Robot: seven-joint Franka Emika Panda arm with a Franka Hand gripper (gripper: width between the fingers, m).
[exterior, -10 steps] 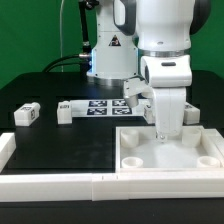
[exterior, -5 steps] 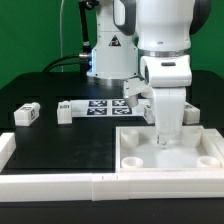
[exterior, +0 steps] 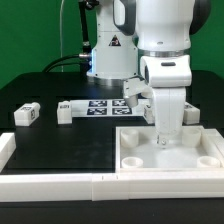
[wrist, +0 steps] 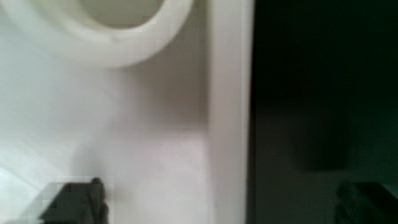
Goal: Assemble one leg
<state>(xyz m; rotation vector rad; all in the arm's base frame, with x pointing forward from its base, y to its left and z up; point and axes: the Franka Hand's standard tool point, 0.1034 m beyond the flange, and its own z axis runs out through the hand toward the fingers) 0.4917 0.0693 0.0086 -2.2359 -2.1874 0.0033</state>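
backdrop: plain green wall or screen (exterior: 30, 40) fills the upper left and upper right of the exterior view, whether it is cloth or board cannot be told
backdrop tone: flat mid green, evenly lit, texture too small to read
table: black matte tabletop (exterior: 70, 145) spans the middle of the frame, from the left edge across the centre
table edge: low white border rail (exterior: 50, 183) runs along the bottom of the frame, with a raised white end at the lower left
floor: hidden
light: bright and diffuse, only soft faint shadows on the tabletop, slight sheen on the border rail
wrist view: blurred, a dark stretch of tabletop shows, detail unreadable
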